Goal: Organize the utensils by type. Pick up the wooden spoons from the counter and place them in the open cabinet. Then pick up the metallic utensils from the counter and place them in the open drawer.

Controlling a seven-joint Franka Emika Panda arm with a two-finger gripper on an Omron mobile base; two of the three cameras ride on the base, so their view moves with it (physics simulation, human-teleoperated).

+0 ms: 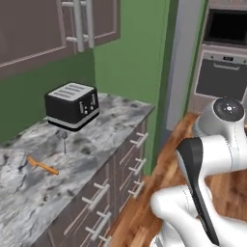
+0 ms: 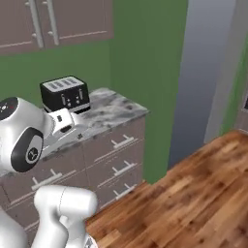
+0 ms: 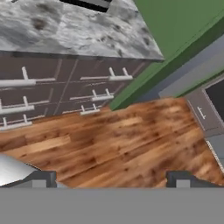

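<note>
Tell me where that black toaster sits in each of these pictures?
Left base view: toaster at upper left, on the counter against the green wall.
Right base view: toaster at upper left, behind the robot's white arm.
Hand view: a dark sliver with a pale edge at the top edge, probably its base.
Shared landmark: the marbled counter's corner where it meets the green wall.

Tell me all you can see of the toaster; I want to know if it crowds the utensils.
The toaster is a black box with a silvery slotted top and a pale band along its base, with small knobs on its front. It stands upright on the counter, near the green wall. A dark grey utensil lies just before it, an orange utensil farther off; neither visibly touches it.
</note>
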